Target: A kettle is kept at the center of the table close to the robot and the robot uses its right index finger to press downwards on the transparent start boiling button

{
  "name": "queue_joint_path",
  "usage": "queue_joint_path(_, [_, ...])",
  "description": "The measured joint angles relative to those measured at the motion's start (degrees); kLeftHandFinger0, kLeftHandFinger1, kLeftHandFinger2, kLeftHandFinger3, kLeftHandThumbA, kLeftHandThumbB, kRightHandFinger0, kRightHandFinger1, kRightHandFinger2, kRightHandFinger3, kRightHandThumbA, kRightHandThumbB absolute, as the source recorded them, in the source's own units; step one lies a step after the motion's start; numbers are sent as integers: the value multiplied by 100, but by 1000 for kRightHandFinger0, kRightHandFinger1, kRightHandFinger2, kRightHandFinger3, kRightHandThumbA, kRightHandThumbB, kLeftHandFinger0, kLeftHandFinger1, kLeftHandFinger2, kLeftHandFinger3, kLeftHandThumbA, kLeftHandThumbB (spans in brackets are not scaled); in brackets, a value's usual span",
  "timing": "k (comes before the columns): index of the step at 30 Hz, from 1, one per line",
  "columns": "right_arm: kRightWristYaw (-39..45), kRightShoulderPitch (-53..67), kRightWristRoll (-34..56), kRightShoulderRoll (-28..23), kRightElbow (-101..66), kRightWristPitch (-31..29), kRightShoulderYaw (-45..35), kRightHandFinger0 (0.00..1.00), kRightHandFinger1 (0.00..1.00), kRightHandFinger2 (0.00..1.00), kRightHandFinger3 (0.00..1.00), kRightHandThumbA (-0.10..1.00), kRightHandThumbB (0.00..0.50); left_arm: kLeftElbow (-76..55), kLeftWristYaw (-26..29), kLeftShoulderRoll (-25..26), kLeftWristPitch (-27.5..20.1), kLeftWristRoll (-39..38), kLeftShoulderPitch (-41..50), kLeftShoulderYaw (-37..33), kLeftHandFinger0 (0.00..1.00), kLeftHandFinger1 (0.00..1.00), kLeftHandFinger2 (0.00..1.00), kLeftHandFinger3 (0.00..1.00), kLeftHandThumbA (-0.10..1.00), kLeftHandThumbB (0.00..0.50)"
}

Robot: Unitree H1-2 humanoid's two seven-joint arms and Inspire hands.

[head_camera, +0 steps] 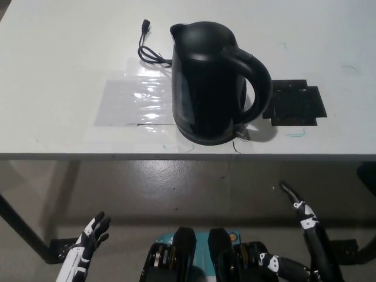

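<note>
Centrally, the black kettle (208,82) stood on the white table (59,59) near its front edge. Below that edge, the white left hand (94,232) hung empty with fingers apart. The black right hand (299,208) hung empty, 1 finger extended.

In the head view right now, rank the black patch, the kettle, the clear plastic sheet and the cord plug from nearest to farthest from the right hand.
From the right hand, low at the right below the table edge:
1. Black patch, on the table's right side.
2. Kettle, centre, handle turned toward the patch.
3. Clear plastic sheet, left of the kettle.
4. Cord plug, far side, upper left.
</note>
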Motion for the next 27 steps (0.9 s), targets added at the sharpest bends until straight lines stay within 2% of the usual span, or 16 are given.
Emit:
queue_joint_path(1, [-41, -35, -108, 47, -7, -4, -47, 394, 373, 636, 1000, 1000, 268, -27, -5, 5, -1, -1, -11, 0, 1000, 1000, 1000, 1000, 1000, 321])
queue_joint_path(2, [-74, -67, -209, 83, -32, -3, -84, 50, 45, 233, 1000, 998, 239, -50, -9, 10, -3, -4, -23, 0, 1000, 1000, 1000, 1000, 1000, 304])
queue_joint_path(4, [-152, -142, -462, 159, -93, 3, -152, 0, 0, 5, 1000, 947, 248, -71, -11, 10, -3, -6, -33, -2, 1000, 1000, 1000, 1000, 1000, 283])
queue_joint_path(5, [-190, -175, -572, 194, -114, 15, -174, 0, 0, 0, 1000, 912, 247, -74, -12, 10, -3, -6, -33, -3, 1000, 1000, 1000, 1000, 1000, 273])
queue_joint_path(6, [-221, -200, -697, 235, -142, 39, -191, 0, 0, 0, 1000, 820, 241, -78, -16, 10, -3, -9, -31, -2, 1000, 1000, 1000, 1000, 1000, 265])
queue_joint_path(7, [-236, -231, -791, 270, -163, 69, -199, 0, 0, 3, 1000, 802, 241, -84, -19, 10, -3, -11, -31, -3, 1000, 1000, 1000, 1000, 1000, 264])
queue_joint_path(9, [-248, -312, -1012, 358, -188, 165, -200, 0, 0, 34, 1000, 814, 243, -118, -30, 10, -3, -13, -32, -3, 1000, 1000, 1000, 1000, 1000, 263])
queue_joint_path(11, [-231, -433, -1295, 439, -212, 338, -196, 0, 0, 25, 1000, 823, 250, -198, -48, 10, -2, -18, -32, -2, 1000, 1000, 1000, 1000, 1000, 265])
queue_joint_path(13, [-187, -580, -1522, 478, -212, 502, -181, 0, 0, 0, 1000, 897, 270, -243, -66, 10, -2, -21, -36, -1, 1000, 1000, 1000, 1000, 1000, 261])
queue_joint_path(14, [-175, -627, -1573, 486, -211, 542, -176, 0, 0, 0, 1000, 875, 274, -247, -67, 10, -2, -22, -37, -1, 1000, 1000, 1000, 1000, 1000, 262])
queue_joint_path(19, [70, -1118, -2262, 518, -129, 1189, -56, 0, 0, 0, 1000, 907, 275, -312, -72, 12, -2, -29, -36, 2, 1000, 1000, 1000, 1000, 1000, 272])
queue_joint_path(23, [227, -1371, -2713, 567, 82, 1664, 71, 0, 0, 0, 1000, 862, 277, -395, -73, 21, 0, -29, -37, 7, 1000, 1000, 1000, 1000, 1000, 274])
queue_joint_path(27, [369, -1606, -3113, 634, 409, 2167, 175, 0, 0, 0, 1000, 893, 277, -424, -75, 49, -2, -31, -50, 18, 1000, 1000, 1000, 1000, 1000, 270])
